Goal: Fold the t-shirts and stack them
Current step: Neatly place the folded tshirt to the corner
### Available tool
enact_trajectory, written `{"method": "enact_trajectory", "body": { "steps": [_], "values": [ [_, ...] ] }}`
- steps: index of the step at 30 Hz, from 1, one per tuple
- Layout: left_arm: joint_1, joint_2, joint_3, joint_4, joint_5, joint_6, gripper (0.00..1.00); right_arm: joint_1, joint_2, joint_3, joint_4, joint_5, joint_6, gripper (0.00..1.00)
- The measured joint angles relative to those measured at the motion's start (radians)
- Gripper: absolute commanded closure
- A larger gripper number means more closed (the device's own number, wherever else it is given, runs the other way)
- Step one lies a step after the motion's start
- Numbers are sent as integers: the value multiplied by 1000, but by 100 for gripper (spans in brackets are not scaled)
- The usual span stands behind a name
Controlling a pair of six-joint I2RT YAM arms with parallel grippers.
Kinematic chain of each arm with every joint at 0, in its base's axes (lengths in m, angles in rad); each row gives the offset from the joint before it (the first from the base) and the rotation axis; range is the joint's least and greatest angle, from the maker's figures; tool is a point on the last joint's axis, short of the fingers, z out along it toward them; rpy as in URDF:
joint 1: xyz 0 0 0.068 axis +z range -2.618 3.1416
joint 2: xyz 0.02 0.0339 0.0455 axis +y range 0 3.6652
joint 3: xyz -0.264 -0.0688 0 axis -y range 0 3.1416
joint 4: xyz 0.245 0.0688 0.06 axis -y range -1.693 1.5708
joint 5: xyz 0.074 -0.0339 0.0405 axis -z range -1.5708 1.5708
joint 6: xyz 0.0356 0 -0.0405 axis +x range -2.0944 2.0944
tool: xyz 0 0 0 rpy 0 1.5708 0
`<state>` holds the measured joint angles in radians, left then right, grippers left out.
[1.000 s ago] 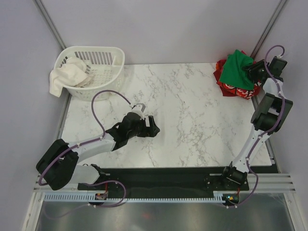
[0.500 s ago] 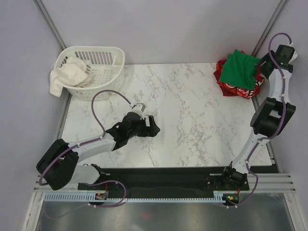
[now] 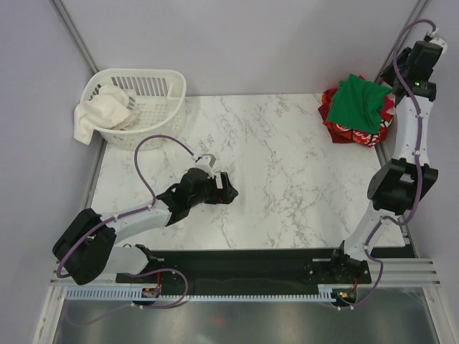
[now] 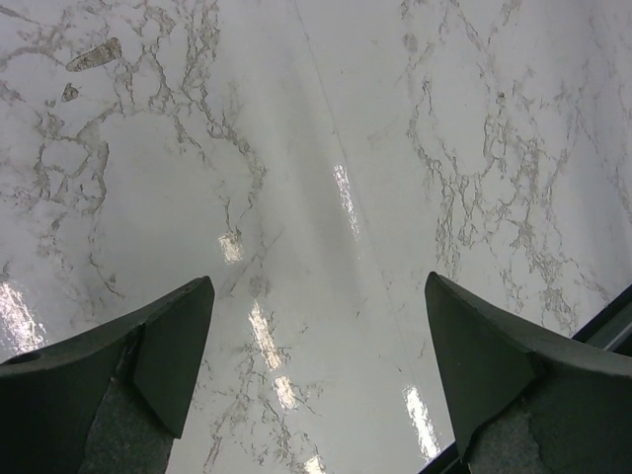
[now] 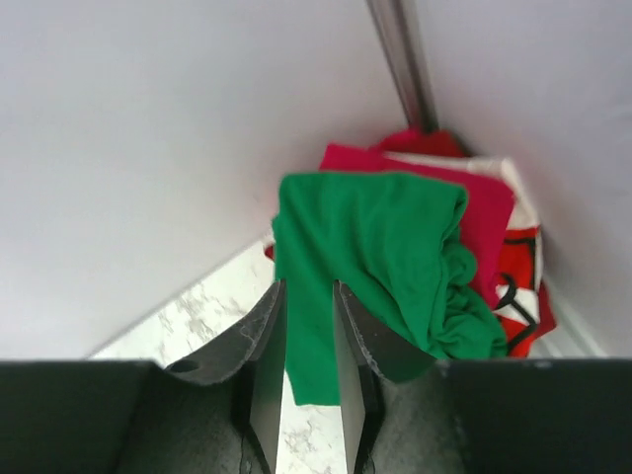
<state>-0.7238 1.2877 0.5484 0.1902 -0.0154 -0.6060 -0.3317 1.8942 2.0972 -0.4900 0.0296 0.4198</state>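
The t-shirts lie in a pile at the table's back right corner. The bright green one [image 3: 362, 100] [image 5: 375, 257] is on top, over a crimson one [image 5: 484, 212] and a red one with white print [image 3: 351, 132] [image 5: 518, 267]. My right gripper [image 3: 399, 73] [image 5: 308, 286] hangs raised above and to the right of the pile. Its jaws stand a narrow gap apart with nothing between them; the green cloth shows far below through the gap. My left gripper [image 3: 222, 188] [image 4: 318, 279] hovers wide open and empty over bare marble at left centre.
A white slatted basket [image 3: 136, 74] stands at the back left corner with a white cloth [image 3: 104, 111] draped over its left rim. Grey walls and metal corner posts [image 5: 400, 59] close in the back. The black base rail [image 3: 237, 261] runs along the near edge.
My right gripper has let go of the green shirt's edge and risen up and back to the right, its jaws widening then narrowing. The left arm has stayed put.
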Motion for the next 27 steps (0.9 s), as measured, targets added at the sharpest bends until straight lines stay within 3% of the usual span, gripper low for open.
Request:
{"method": "enact_trajectory", "body": {
  "steps": [10,19,27],
  "values": [
    [0,0,0,3,0,0,6,-14,383,41,-103,-130,21,68],
    [11,19,1,6,1,0,7,-117,438,245,-103,-182,25,63],
    [11,46,15,6,3,0,8,-137,489,303,-63,-296,23,63]
  ]
}}
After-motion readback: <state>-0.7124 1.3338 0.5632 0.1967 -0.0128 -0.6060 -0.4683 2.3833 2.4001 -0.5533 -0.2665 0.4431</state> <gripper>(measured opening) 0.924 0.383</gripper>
